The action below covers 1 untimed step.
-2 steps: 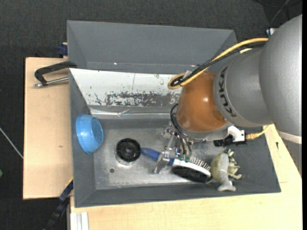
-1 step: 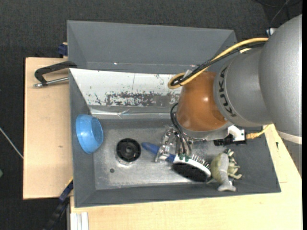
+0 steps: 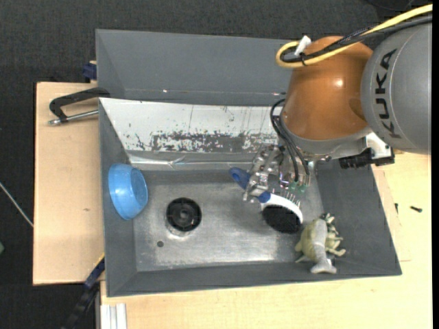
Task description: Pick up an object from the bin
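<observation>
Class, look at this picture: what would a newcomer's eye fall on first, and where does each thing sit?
First the robot's big orange cover at upper right, with the gripper below it down in the grey bin. Then the bright blue bowl tipped against the bin's left wall, and the pale toy animal near the lower right corner.

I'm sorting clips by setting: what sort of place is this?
Probably a robotics lab's grasping test bench: a KUKA arm with its claw down in a grey metal bin of unrelated odds, such as a blue bowl and a toy animal.
</observation>
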Tool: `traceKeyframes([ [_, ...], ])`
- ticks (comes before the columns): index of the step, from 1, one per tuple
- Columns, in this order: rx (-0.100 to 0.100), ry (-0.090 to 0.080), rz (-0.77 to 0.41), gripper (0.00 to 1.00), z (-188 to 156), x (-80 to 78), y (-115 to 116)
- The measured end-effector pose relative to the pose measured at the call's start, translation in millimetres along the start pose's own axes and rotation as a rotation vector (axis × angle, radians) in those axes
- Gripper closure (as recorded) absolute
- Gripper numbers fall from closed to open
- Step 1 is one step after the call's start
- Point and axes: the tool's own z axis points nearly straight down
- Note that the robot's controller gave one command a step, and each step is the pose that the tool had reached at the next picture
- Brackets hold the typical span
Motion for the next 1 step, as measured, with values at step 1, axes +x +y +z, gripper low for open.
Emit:
traceKeyframes([
  [1, 0.002, 0.006, -0.211, 1.00, 5.8, -28.5, -4.7],
])
